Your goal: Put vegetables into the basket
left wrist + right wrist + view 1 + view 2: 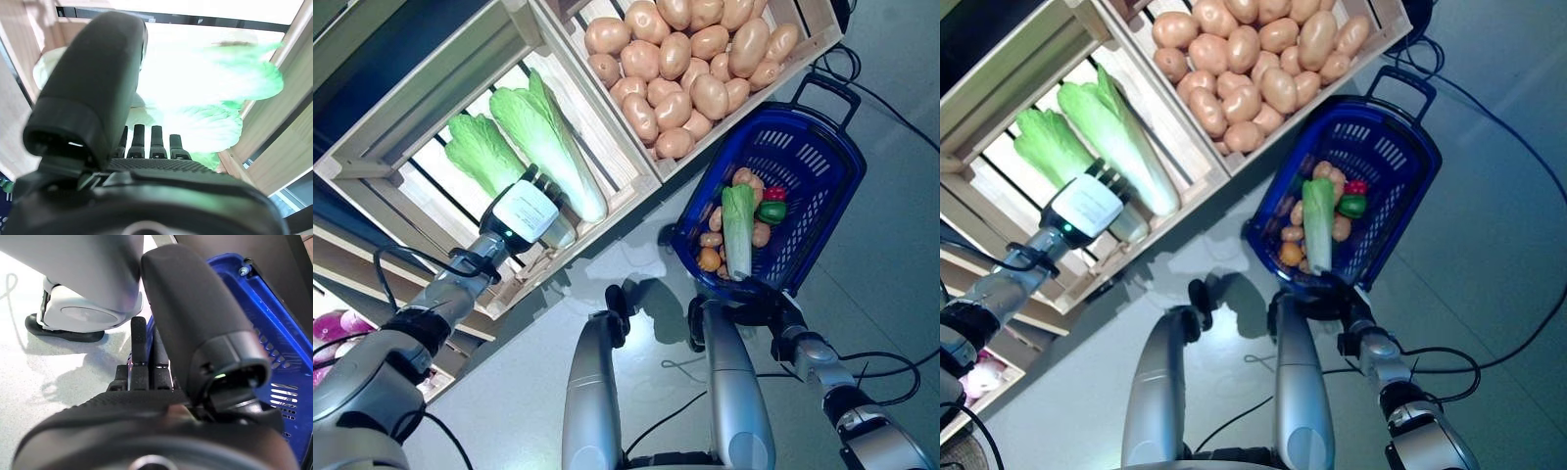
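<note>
You have two crates side by side on the shelf: the left crate (372, 157) holds two cabbages (548, 142), the right crate (803, 49) is heaped with potatoes (690, 59). The basket (822, 186) sits on the floor (891, 274) before the right crate, with a cabbage (738, 227) lying on small vegetables (710, 257) in it.

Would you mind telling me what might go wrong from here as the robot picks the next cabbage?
1. The left hand sits at the base of a long cabbage in the crate; gripped at one end, it may droop or slip.
2. The crate's front rail lies between it and the basket; leaves could catch.
3. The basket already holds a cabbage and small vegetables, so another could overhang the rim.
</note>
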Motion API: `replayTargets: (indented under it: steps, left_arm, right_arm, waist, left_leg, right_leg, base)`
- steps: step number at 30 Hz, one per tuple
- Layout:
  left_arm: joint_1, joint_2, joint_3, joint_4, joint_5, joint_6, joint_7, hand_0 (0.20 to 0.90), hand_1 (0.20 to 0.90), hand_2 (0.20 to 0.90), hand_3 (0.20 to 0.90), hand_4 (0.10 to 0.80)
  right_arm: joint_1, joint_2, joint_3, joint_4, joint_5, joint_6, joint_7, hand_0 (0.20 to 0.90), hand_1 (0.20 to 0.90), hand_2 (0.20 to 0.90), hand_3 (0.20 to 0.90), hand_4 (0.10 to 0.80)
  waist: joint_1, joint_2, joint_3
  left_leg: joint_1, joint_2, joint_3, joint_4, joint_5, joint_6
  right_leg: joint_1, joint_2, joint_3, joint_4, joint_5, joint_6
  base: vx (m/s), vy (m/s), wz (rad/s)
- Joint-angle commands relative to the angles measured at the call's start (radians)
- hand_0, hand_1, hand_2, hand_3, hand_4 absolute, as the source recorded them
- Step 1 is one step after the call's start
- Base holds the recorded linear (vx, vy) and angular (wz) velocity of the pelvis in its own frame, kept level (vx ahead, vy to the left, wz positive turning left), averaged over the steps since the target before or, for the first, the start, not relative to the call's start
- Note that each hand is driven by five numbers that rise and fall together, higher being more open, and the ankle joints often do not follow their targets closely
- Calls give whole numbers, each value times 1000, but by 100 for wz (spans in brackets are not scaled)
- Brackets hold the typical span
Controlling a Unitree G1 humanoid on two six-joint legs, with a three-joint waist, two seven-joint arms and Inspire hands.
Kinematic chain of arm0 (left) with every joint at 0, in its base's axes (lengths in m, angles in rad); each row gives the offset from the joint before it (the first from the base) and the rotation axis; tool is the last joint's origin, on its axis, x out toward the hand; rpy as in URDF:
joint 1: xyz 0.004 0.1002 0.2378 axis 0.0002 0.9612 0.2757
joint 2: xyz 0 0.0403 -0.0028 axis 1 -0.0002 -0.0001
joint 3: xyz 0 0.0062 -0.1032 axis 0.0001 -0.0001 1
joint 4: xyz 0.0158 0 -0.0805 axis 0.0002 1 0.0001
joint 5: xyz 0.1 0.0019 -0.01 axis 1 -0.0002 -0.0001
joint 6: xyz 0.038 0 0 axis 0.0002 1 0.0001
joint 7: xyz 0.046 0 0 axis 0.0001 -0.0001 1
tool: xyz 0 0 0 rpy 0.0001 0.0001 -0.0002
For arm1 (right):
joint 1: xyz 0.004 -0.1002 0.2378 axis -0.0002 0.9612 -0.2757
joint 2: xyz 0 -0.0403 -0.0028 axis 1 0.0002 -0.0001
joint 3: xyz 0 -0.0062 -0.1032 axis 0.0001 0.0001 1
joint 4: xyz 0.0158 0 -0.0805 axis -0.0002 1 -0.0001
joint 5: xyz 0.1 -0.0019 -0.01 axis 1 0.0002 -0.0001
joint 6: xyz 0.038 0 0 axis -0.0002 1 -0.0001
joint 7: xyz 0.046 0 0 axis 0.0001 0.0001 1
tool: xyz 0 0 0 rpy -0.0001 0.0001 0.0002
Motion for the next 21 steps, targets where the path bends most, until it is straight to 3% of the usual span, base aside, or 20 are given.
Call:
replayTargets:
  steps: [1,7,14,21]
  left_arm:
    - [-71,17,40,36,1,52,31,900,900,900,900,800]
    - [-74,-1,26,63,-11,62,4,900,900,900,900,800]
    - [-79,-16,0,103,-24,19,-35,900,900,900,900,800]
    - [-68,-39,-13,128,-57,56,-19,900,900,900,900,800]
  right_arm:
    - [66,-35,-14,39,9,-7,-27,900,900,900,900,800]
    - [60,-35,-13,38,10,-8,-26,900,900,900,900,800]
    - [51,-30,-6,32,23,-7,-34,900,900,900,900,800]
    - [41,-29,5,22,27,-7,-36,900,900,900,900,800]
  waist:
    - [-24,-2,-35]
    - [-28,-3,-31]
    - [-25,-14,-20]
    - [-24,-20,-14]
  left_leg:
    - [16,-5,30,81,-152,27]
    - [1,0,31,96,-158,25]
    - [-8,4,28,103,-162,25]
    - [-16,7,26,110,-165,26]
  right_leg:
    - [10,-18,-3,-142,165,7]
    - [-4,-20,0,-132,166,9]
    - [-8,-21,-4,-133,168,13]
    - [-13,-22,-8,-129,167,15]
  base:
    - [48,21,-1]
    - [26,16,0]
    - [0,0,0]
    - [5,2,-1]
